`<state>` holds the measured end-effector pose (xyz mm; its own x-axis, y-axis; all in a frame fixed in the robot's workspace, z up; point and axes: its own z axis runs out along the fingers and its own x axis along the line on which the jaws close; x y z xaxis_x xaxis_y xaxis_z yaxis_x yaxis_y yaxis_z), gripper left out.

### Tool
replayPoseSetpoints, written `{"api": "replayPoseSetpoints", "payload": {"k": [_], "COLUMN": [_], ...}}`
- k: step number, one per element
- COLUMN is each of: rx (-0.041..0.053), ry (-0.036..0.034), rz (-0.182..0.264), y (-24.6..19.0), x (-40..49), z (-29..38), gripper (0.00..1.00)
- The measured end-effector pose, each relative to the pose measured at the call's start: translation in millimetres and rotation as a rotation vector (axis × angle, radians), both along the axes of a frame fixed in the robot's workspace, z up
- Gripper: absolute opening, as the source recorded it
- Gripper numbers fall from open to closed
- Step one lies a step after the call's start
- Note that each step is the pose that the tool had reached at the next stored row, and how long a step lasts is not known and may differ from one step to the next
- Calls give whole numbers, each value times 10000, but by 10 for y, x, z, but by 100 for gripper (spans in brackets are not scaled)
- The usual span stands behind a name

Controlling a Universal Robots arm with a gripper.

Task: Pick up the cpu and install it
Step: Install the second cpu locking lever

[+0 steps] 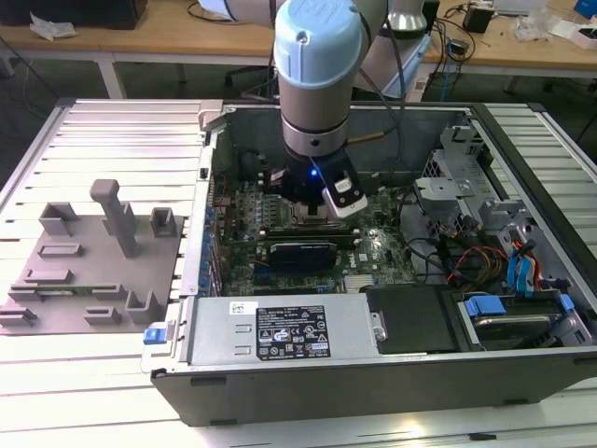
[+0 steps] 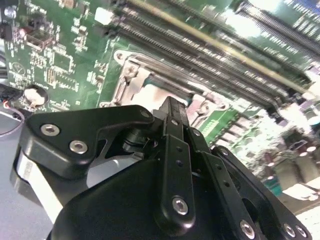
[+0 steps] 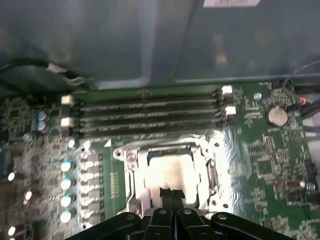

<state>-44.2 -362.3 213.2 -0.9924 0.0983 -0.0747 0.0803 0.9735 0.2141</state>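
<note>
The cpu (image 3: 167, 170) is a pale silver-grey square lying flat inside the open metal-framed socket (image 3: 131, 160) on the green motherboard. In the second wrist view the cpu (image 2: 159, 95) shows as a pale patch just past the fingertips. My gripper (image 3: 171, 191) points down at the socket with its black fingers pressed together, tips at the chip's near edge; nothing shows between them. In the second wrist view the gripper (image 2: 172, 102) is seen edge-on. In the exterior view the gripper (image 1: 312, 213) is low inside the open computer case, under the arm's wrist.
Memory slots (image 3: 150, 112) run beside the socket. A power supply (image 1: 280, 327) fills the case's front, with drive cages and cables (image 1: 466, 224) at the exterior view's right. A grey fixture plate (image 1: 84, 271) with upright blocks lies outside the case on the left.
</note>
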Motion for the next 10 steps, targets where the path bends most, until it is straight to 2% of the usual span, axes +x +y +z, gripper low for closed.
{"api": "replayPoseSetpoints", "payload": {"k": [1,3,10], "rx": [-36,-69,-70], "ry": [1,1,1], "rz": [0,1,32], "y": [32,57,57], "x": [7,14,14], "z": [0,0,0], "gripper": [11,11,11]}}
